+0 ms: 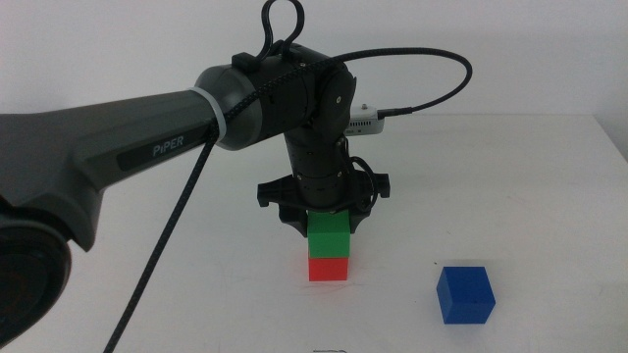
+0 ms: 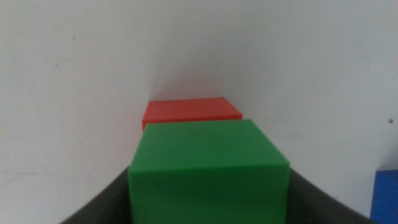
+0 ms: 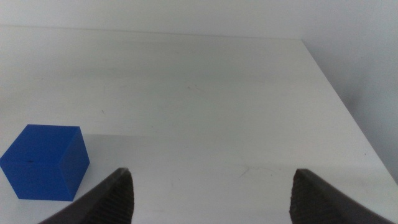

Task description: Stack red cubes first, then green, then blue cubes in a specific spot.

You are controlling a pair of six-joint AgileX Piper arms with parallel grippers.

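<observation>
The green cube sits squarely on top of the red cube near the middle of the white table; the two touch. My left gripper comes down from above and is shut on the green cube, with its dark jaws against the cube's two sides. Beyond it in the left wrist view lies the red cube. The blue cube rests alone on the table to the right of the stack. My right gripper is open beside the blue cube, holding nothing, and is out of the middle view.
The left arm and its black cable reach in from the left over the table. The white table ends at a right edge past the blue cube. A sliver of the blue cube shows in the left wrist view.
</observation>
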